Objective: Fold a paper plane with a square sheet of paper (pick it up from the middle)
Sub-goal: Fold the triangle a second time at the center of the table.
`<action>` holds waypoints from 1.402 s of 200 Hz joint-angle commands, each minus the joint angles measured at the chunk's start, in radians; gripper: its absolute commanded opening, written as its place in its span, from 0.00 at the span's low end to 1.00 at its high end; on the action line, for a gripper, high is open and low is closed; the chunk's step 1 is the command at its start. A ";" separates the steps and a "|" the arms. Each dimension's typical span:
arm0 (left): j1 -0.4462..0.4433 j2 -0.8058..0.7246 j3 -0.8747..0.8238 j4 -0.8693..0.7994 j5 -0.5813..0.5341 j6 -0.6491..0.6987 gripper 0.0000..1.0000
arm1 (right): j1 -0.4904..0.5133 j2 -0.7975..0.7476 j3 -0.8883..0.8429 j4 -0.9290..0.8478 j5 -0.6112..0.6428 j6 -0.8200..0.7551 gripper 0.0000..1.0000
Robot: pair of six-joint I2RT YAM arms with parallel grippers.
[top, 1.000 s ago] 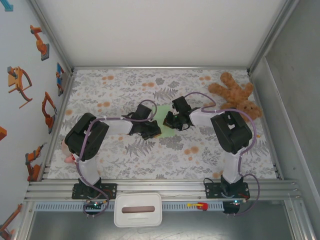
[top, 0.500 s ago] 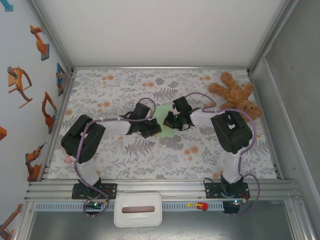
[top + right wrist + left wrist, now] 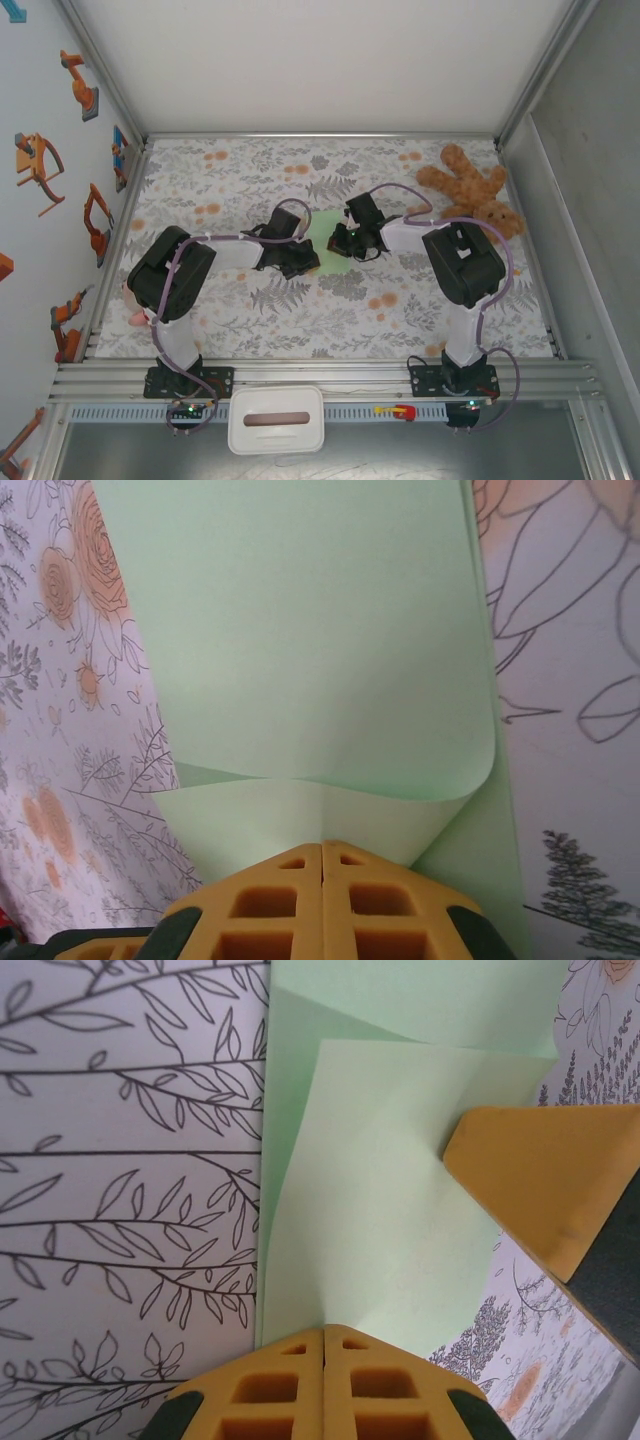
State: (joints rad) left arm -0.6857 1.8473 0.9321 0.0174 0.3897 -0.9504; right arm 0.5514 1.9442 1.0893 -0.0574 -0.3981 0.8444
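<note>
The square sheet of paper [image 3: 327, 230], pale mint green, lies mid-table between my two grippers, partly folded over itself. In the left wrist view the sheet [image 3: 380, 1210] has a flap lying on a lower layer, and my left gripper [image 3: 323, 1330] is shut on its near edge. The right gripper's yellow finger [image 3: 545, 1185] is at the middle of the sheet's right edge. In the right wrist view the sheet [image 3: 310, 640] curls up and over, with my right gripper [image 3: 322, 844] shut on the curled layer. From above, the left gripper [image 3: 312, 262] and right gripper [image 3: 336, 243] face each other across the paper.
A brown teddy bear [image 3: 470, 190] lies at the back right of the floral tablecloth [image 3: 230, 180]. A white lidded box [image 3: 276, 420] sits in front of the arm bases. Metal frame rails [image 3: 320, 135] border the table.
The left arm's elbow swung out to the left and came back. Both grippers stayed at the paper, the left one closing slightly tighter.
</note>
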 commanded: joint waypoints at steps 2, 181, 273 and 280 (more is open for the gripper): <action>0.008 0.016 -0.036 -0.086 -0.024 -0.004 0.02 | -0.022 -0.036 0.045 -0.037 0.042 -0.076 0.00; 0.012 0.018 -0.039 -0.121 -0.023 -0.011 0.00 | -0.158 0.069 0.014 0.021 -0.024 -0.141 0.00; 0.015 -0.064 0.123 -0.111 0.035 0.037 0.10 | -0.193 -0.174 -0.066 0.024 -0.035 -0.091 0.09; 0.017 -0.071 0.135 -0.110 0.029 0.039 0.13 | -0.186 -0.194 -0.089 0.030 -0.040 -0.074 0.12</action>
State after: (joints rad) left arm -0.6792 1.8412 0.9974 -0.0635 0.4053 -0.9436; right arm 0.3435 1.8545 1.0664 -0.0422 -0.4435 0.7223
